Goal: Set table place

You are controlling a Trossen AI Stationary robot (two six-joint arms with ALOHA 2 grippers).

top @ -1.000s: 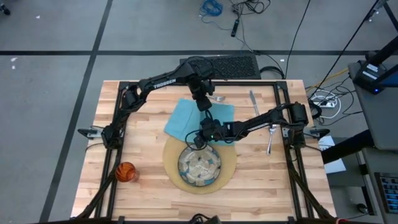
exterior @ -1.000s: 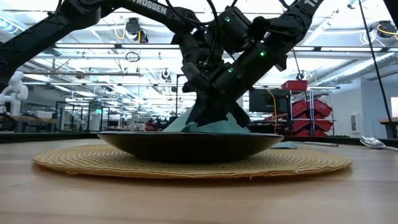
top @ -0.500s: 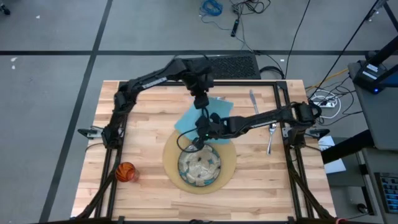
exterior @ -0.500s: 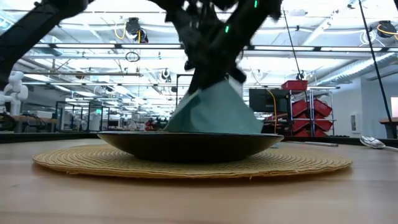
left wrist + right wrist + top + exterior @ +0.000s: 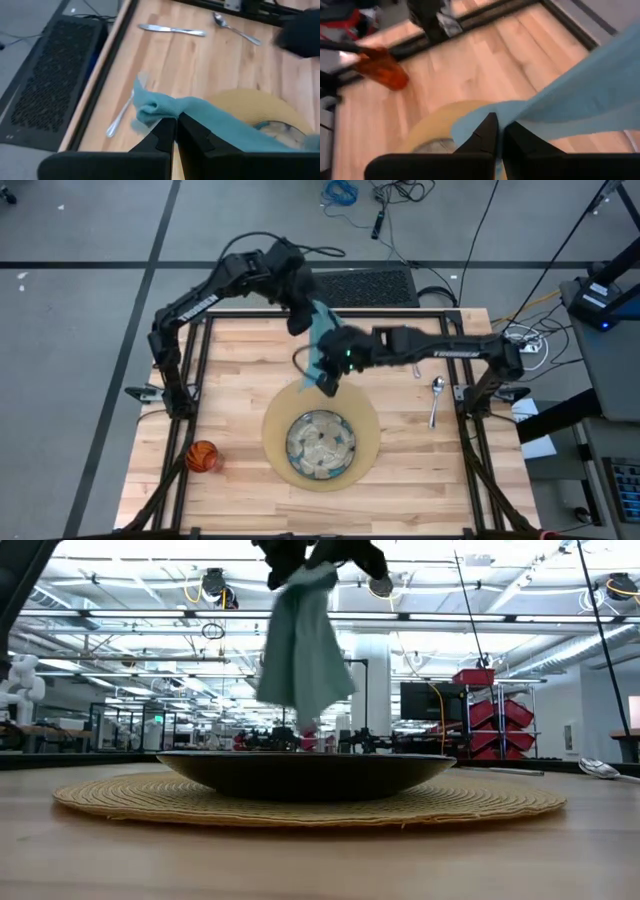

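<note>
Left gripper (image 5: 174, 122) pinched shut on napkin (image 5: 322, 345), raised above table (image 5: 230, 400) far side. Right gripper (image 5: 498, 131) clamps same napkin lower down. Cloth hangs long axis vertical over mat (image 5: 372, 430) edge, 12 o'clock of plate (image 5: 320, 445). Knife, spoon (image 5: 434, 400) lie right, fork near table's back edge; cup (image 5: 202, 456) at 9 o'clock.

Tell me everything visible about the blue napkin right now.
The napkin is a light-blue soft cloth, lifted clear of the table and stretched between both grippers. The left gripper pinches a bunched corner, and the right gripper is shut on another part of it. In the low view it hangs in loose folds above the far side of the plate without touching it. From above it sits over the far edge of the mat, near the table's back.
</note>
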